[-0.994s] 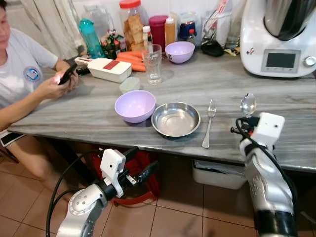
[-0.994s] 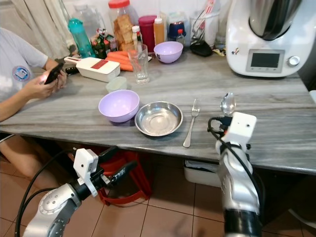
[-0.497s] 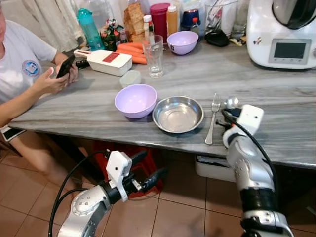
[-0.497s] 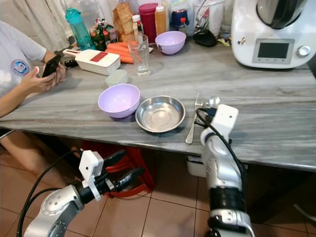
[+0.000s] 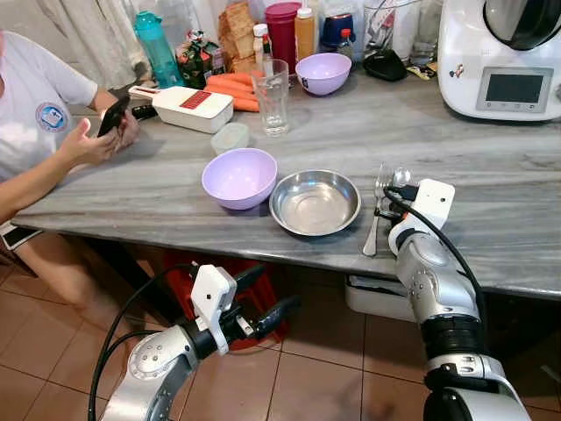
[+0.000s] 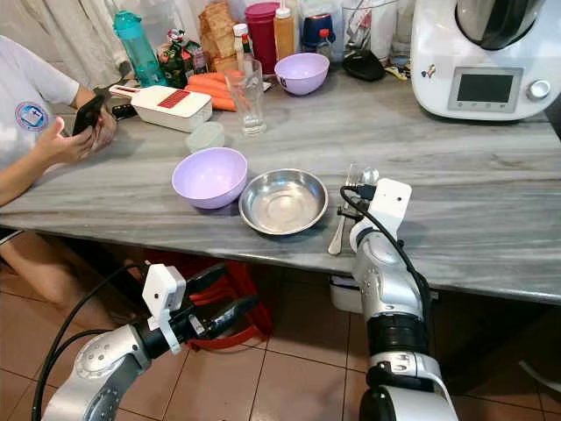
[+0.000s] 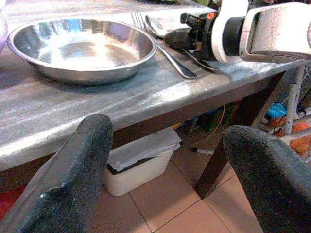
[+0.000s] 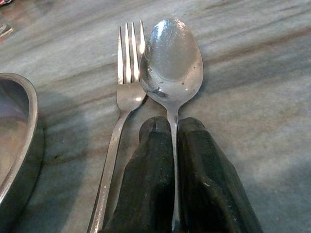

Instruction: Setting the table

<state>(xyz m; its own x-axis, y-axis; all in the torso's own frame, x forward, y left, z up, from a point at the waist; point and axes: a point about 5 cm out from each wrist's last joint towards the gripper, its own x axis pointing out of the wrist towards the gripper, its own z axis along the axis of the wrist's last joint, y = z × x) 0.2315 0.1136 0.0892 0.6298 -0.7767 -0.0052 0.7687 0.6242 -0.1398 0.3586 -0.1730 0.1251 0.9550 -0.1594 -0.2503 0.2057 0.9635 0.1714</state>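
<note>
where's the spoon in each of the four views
Left eye view: spoon, bowl peeking past the right gripper, beside the fork.
Right eye view: same place, right of the steel bowl.
Left wrist view: right of the steel bowl, in the right gripper's fingers.
Right wrist view: centre, handle pinched in the jaws.
Shared landmark: the fork.

Right gripper [image 8: 172,145]: now nearer the round stainless-steel bowl [image 5: 315,202], its black fingers pinched on the handle of the shiny metal spoon [image 8: 171,63].

Spoon: carried from well right of the silver metal fork [image 8: 125,77] to just beside it, bowl alongside the tines.
</note>
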